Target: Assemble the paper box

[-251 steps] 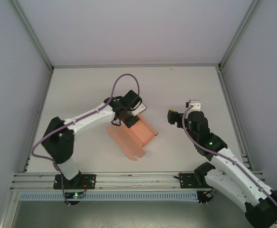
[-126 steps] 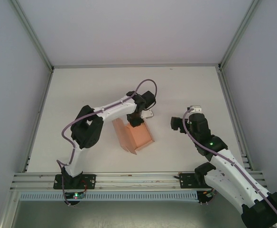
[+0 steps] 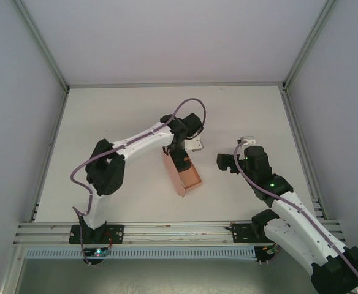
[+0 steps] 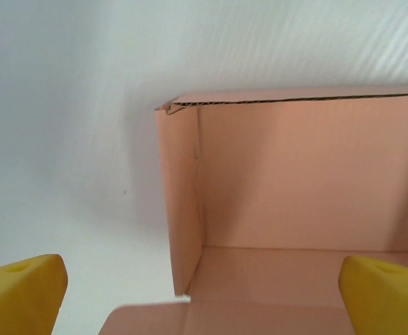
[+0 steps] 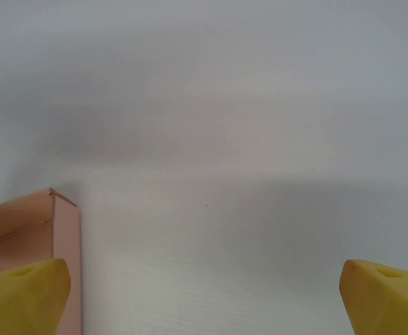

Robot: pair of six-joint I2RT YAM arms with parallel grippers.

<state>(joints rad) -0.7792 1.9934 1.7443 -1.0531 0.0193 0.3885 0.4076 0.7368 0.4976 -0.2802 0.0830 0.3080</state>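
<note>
The paper box (image 3: 188,177) sits in the middle of the table (image 3: 105,116), its long side running far to near. The left pincer (image 3: 179,157) hangs wide open right over its far end, holding nothing. The right pincer (image 3: 224,162), wide open too, is apart on the box's right.

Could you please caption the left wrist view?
Open left gripper looks into the partly folded paper box.
</note>
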